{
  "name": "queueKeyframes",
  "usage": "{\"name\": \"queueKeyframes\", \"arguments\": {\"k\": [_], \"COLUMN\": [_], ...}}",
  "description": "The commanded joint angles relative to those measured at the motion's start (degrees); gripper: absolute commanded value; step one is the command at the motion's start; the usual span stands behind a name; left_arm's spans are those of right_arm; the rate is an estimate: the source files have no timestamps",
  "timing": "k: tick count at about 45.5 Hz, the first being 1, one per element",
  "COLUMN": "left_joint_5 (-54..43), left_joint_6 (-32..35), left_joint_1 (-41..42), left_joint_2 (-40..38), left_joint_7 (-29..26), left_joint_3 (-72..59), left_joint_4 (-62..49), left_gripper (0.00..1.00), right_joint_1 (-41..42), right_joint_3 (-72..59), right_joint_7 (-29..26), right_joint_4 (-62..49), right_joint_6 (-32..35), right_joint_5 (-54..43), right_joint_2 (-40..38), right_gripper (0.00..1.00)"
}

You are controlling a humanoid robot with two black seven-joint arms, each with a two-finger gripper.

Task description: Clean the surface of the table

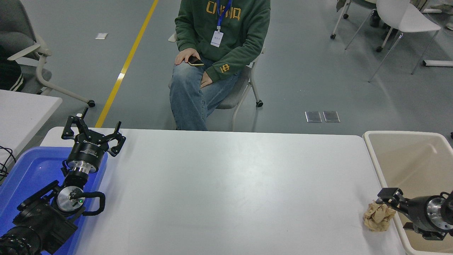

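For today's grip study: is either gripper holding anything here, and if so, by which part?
Left gripper is open and holds nothing. Right gripper is at the crumpled paper, but whether it grips it cannot be told.

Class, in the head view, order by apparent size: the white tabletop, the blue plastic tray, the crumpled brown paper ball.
1. Matte white tabletop
2. Blue plastic tray, partly cut off and covered
3. Crumpled brown paper ball

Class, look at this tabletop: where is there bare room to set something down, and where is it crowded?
Free: the table surface between the blue tray and the crumpled paper ball. Crowded: left end, with the parked left gripper; right edge, where the right gripper meets the ball beside the beige bin.
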Motion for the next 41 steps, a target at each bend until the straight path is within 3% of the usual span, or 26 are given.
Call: {"name": "queueKeyframes", "arguments": {"k": [1,10,15,20,29,41], "left_joint_5": [0.0,0.0,0.0,0.0,0.0,0.0], "left_joint_6": [0.0,0.0,-0.1,0.0,-0.1,0.0], "left_joint_1": [0.0,0.0,0.0,0.0,0.0,0.0], "left_joint_2": [0.0,0.0,0.0,-0.1,0.0,0.0], "left_joint_7": [0.0,0.0,0.0,0.0,0.0,0.0], "left_joint_3": [0.0,0.0,0.0,0.0,0.0,0.0], "left_joint_4": [0.0,0.0,0.0,0.0,0.0,0.0], "left_gripper": [1.00,1.00,1.00,1.00,1.00,1.00], "right_joint_1": [-1.2,-3.1,-4.9,-5.5,-5.1,-4.0], "right_joint_3": [0.0,0.0,0.0,-0.1,-0.2,-0.2], "right_joint_7": [-1.1,-1.1,-1.1,-1.1,-1.2,-2.9], "right_joint_4": [-2.9,-6.9,-10.3,-11.9,-11.9,-11.2], "right_joint_6": [-0.7,-0.7,-0.7,-0.7,0.7,1.4], "right_joint_5": [1.2,4.0,4.1,3.8,3.1,3.3], "right_joint_2": [4.3,8.2,11.1,12.7,12.7,9.6], "right_gripper": [1.00,0.99,0.91,0.68,0.00,0.00]}}
